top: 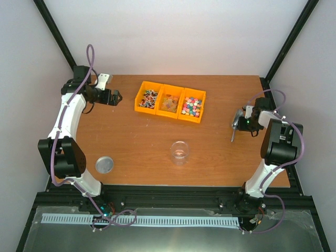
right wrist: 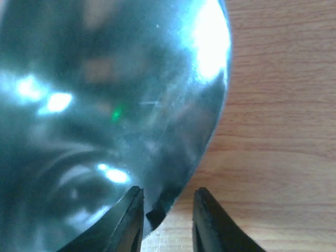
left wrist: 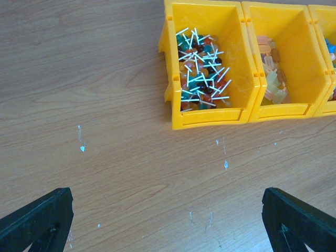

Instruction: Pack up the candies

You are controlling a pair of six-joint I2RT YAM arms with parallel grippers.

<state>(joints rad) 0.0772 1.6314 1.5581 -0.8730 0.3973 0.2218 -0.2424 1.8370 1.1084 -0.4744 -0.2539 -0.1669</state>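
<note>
Filling most of the right wrist view, right up against the lens, is a shiny metal scoop [right wrist: 105,105], all reflections and glare. The right jaws sit narrowed on either side of its rim. One finger [right wrist: 128,223] is against the metal and a sliver of wood shows before the other one, so honestly I can't tell if it's properly clamped or not. From the top camera that scoop [top: 234,127] is over by the right edge of the worktop [top: 131,142], well apart from everything else.

The left jaws are spread wide, both black fingertips [left wrist: 39,220] out at the bottom corners of the left wrist view with only bare wood between them. They hover over the back left of the worktop, near the left end of a row of three yellow bins [top: 169,101].

The candies [top: 191,106], the little mixed pink, green, yellow and blue ones, are in the right-hand bin. Left-hand bin has lollipops [left wrist: 202,68] with white sticks, and the middle one has pale orange and yellowish sweets [left wrist: 273,73].

Clear jar [top: 179,152] stands upright in the middle of the worktop, in front of the bins and apart from them. Round metal lid [top: 104,164] lies flat near the front left, well away from the jar.
</note>
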